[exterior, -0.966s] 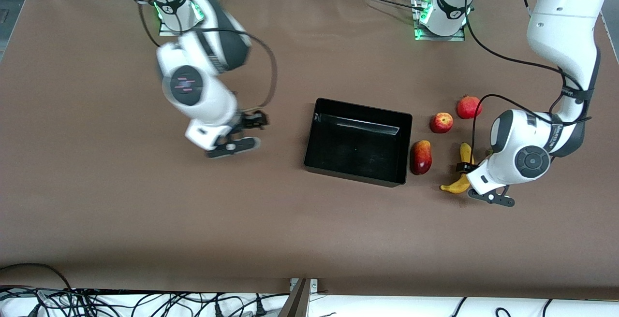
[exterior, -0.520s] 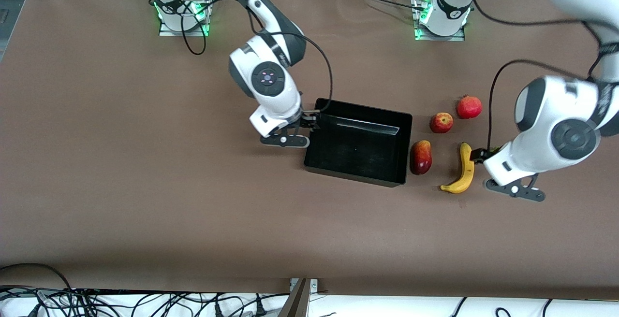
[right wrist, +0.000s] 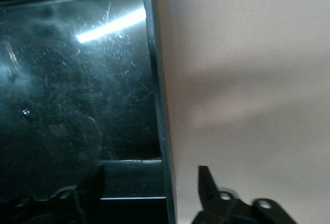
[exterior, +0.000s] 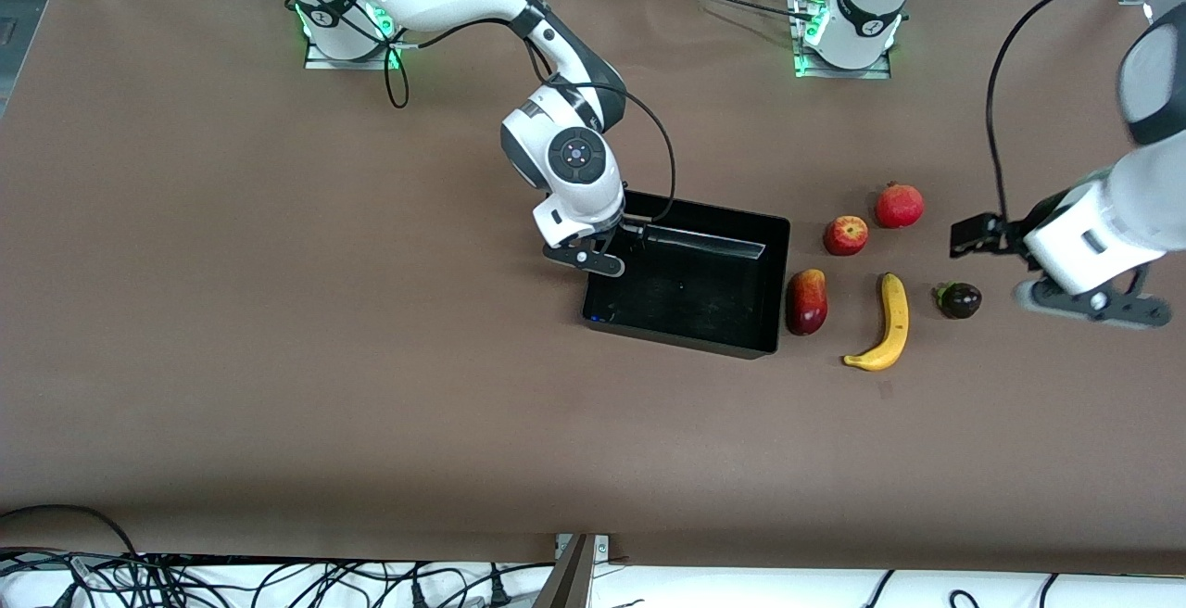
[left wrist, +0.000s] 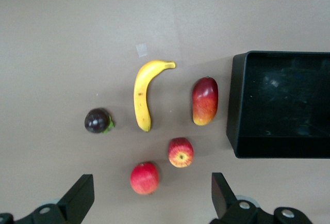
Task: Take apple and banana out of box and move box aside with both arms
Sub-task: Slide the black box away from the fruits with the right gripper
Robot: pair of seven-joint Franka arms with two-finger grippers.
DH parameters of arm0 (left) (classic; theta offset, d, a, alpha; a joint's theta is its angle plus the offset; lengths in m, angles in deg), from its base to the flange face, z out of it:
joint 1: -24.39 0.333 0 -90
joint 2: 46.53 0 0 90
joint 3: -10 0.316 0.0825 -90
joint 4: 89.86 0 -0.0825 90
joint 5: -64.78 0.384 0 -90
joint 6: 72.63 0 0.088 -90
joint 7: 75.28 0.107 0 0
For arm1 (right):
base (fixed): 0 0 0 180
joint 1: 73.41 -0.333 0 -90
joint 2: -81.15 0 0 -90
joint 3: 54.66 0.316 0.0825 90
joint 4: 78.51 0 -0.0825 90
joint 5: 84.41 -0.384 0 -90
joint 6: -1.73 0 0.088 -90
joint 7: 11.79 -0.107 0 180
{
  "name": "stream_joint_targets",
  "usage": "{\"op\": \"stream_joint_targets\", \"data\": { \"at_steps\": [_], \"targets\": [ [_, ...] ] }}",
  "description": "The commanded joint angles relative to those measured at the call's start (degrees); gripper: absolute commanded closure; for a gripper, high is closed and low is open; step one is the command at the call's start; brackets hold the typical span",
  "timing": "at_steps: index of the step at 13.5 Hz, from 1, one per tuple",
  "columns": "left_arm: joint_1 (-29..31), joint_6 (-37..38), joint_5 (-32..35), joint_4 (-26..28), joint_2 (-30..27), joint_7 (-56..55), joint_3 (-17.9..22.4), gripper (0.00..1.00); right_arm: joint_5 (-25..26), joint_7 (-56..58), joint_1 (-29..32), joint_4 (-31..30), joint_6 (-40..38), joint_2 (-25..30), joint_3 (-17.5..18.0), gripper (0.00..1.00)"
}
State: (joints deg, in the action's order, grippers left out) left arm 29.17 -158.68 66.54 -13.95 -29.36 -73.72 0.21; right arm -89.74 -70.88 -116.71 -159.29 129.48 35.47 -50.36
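Note:
The black box (exterior: 679,334) stands mid-table. My right gripper (exterior: 628,232) is open at the box's wall toward the right arm's end. In the right wrist view (right wrist: 152,189) one finger is inside the box (right wrist: 72,90) and one outside, astride the wall. The yellow banana (exterior: 888,325) and the small red apple (exterior: 846,234) lie on the table toward the left arm's end. My left gripper (exterior: 973,234) is open and empty, high over the table beside these fruits. The left wrist view (left wrist: 149,203) shows the banana (left wrist: 142,95), the apple (left wrist: 180,152) and the box (left wrist: 281,146) below.
A red-yellow mango (exterior: 807,300) lies beside the box. A round red fruit (exterior: 899,206) lies beside the apple, farther from the front camera. A small dark purple fruit (exterior: 959,300) lies beside the banana. Brown cloth covers the table.
My right gripper has swung across to the box and now stands astride its wall. My left gripper has risen from the banana toward the left arm's end, uncovering the dark fruit.

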Motion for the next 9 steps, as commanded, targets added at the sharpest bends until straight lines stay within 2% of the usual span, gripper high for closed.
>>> {"op": "stream_joint_targets", "data": {
  "at_steps": [1, 4, 5, 9],
  "targets": [
    [-6.95, -2.96, -2.72, 12.47, -11.87, -8.55, 8.36, 0.00, 0.50, -0.32, -0.30, 1.50, -0.75, -0.47, -1.05, 1.00],
    [-7.67, -12.36, -0.72, 23.19, -19.26, -9.74, 8.91, 0.00, 0.59, 3.35, 1.28, 1.59, -1.62, 0.15, -1.66, 1.00],
    [-7.93, -12.30, 1.82, 24.79, -20.33, -9.56, 8.91, 0.00, 0.59, 5.37, 1.72, 1.50, -2.67, 0.67, -1.84, 1.00],
    [-7.41, -11.25, 1.85, 23.14, -19.46, -7.72, 8.29, 0.00, -0.20, 21.16, 2.51, 0.54, -11.89, 6.72, -9.73, 1.00]
  ]
}}
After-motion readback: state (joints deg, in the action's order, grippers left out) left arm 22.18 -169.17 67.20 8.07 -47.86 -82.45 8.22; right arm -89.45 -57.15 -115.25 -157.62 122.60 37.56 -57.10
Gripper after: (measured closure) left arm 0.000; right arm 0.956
